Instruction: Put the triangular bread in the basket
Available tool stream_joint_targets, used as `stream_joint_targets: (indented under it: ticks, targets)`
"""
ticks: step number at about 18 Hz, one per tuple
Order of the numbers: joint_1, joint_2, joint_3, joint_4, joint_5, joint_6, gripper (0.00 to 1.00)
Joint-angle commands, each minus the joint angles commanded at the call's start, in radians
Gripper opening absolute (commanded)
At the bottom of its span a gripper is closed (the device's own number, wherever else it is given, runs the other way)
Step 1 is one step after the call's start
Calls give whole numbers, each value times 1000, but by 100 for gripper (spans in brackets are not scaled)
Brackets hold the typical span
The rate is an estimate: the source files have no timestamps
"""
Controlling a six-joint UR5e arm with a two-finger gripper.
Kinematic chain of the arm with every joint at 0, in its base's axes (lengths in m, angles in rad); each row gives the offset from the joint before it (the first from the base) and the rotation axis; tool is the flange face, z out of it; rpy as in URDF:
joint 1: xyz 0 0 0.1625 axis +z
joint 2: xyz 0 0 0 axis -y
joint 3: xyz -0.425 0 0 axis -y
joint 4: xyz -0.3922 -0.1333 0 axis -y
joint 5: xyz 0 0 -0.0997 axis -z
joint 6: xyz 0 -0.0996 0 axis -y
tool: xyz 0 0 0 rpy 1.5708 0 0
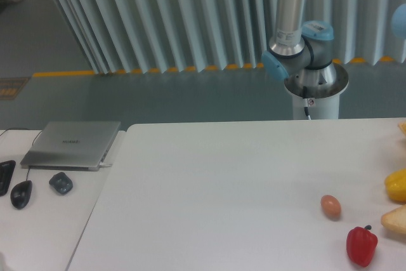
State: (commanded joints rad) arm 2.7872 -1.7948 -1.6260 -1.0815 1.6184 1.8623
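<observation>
Arm point(293, 26) stands upright at the far right; gripper out of frame, so jaw state can't be told. No basket in view either. Judging pre-grasp: next move is a reach to the triangular bread point(396, 219), a matte tan wedge cut off at the near-right edge of the smooth white table point(209, 195). Beside it: glossy red pepper point(361, 245), rounded yellow fruit point(397, 185), small brown egg point(330, 206).

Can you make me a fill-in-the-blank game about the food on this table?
The small brown egg lies to the ____ of the red pepper.
The triangular bread is cut off by the picture's ____ edge.
The laptop has its lid ____.
The yellow fruit lies ____ the triangular bread in the picture.

Missing words: left; right; closed; above
</observation>
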Motion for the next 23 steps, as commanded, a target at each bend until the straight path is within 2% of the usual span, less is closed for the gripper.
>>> stream_joint_targets:
  ticks: [5,12,17,20,23]
  targets:
    - [-20,-6,-14,0,8,-3,100]
    - [-9,-5,-28,6,-5,-9,100]
    - [26,-3,-32,12,-54,-12,100]
    - [25,-3,-22,9,-52,-26,100]
    - [18,-8,-25,12,-98,-43,100]
